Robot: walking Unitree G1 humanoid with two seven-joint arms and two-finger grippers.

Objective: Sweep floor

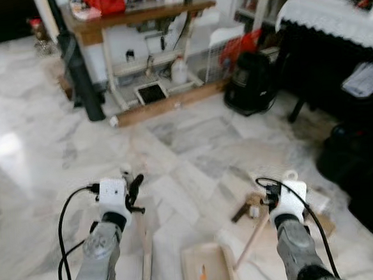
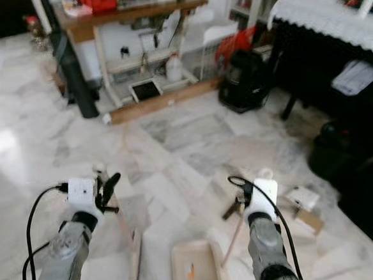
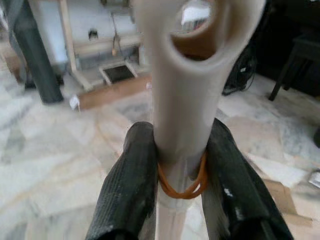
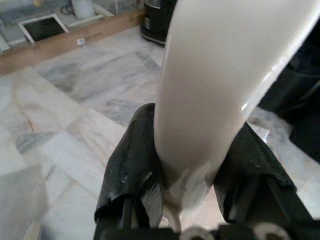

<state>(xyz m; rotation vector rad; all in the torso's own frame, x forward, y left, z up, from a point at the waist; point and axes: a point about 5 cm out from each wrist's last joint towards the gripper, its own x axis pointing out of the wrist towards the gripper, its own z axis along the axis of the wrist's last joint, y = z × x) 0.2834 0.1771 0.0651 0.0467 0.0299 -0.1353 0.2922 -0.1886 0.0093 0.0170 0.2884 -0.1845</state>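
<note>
While the head views show the dustpan (image 1: 207, 267) low on the marble floor (image 1: 193, 146), cut off below, each wrist view shows more: left gripper (image 3: 182, 165) clamps the broom handle (image 3: 187, 90), right gripper (image 4: 192, 160) the dustpan handle (image 4: 220, 75)

1. The floor (image 1: 193, 139) is pale marble tile with grey veining; a bright glare lies on it at the left.
2. A wooden-topped table (image 1: 139, 18) on white legs stands at the far side, cluttered on top.
3. A long wooden plank (image 1: 171, 104) lies on the floor under it.
4. A black appliance (image 1: 249, 81) sits right of the table.
5. A dark piece of furniture under a white lace cloth (image 1: 334, 14) fills the far right.
</note>
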